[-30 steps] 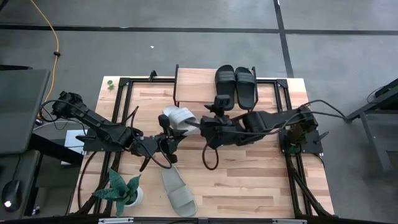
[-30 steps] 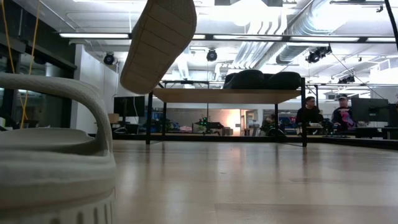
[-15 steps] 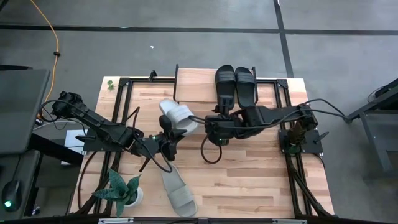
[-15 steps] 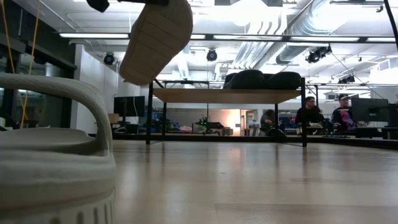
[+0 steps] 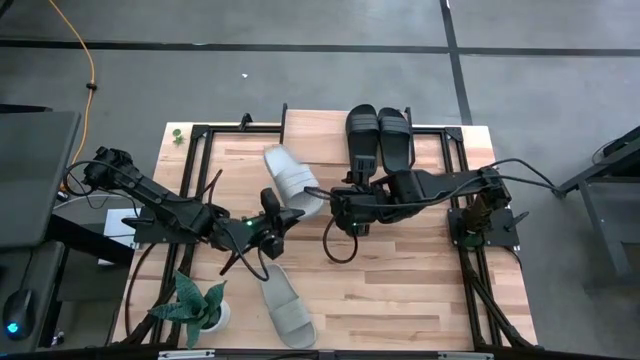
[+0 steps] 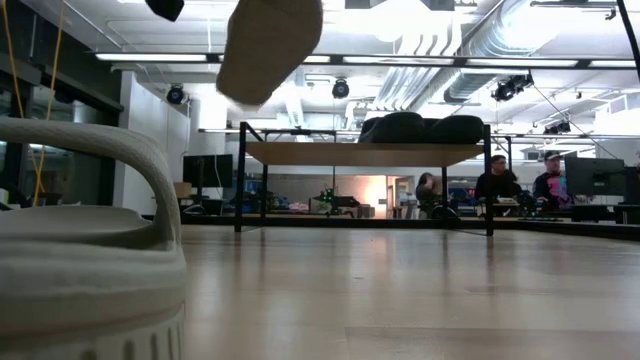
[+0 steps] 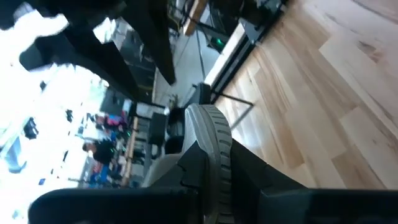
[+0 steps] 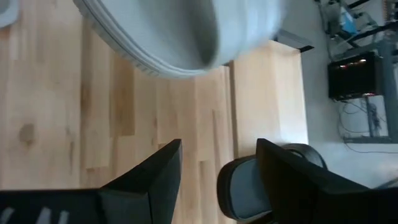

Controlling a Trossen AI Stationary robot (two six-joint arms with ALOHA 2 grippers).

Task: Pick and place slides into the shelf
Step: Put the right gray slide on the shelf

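A light grey slide point(image 5: 291, 176) hangs in the air over the table's middle, with my left gripper point(image 5: 282, 216) shut on its near end. In the low view it shows high up point(image 6: 270, 42). My right gripper point(image 5: 336, 206) stands open just right of that slide, with nothing between its fingers. A second grey slide point(image 5: 286, 308) lies flat on the table near the front edge. The black pair point(image 5: 380, 135) sits on top of the shelf point(image 5: 312, 136) at the far edge. My left gripper pinches the grey slide between its two fingers at the end nearest the arm; the sole's ribbed rim point(image 7: 214, 138) shows between them. The fingers come about level, from the table's left. The slide is lifted clear and reaches from the fingers toward the far edge.
A potted plant point(image 5: 200, 304) stands at the table's near left corner. Black frame bars run along the table's left, right and far edges. Bare wood lies to the right of the near grey slide. People sit in the room beyond the shelf point(image 6: 365, 152).
My left gripper has rolled in place, and the grey slide has turned about with it: it now lies longer, pointing toward the far edge, still lifted clear. My right gripper has drawn back a little toward the table's right and tipped further down, staying open.
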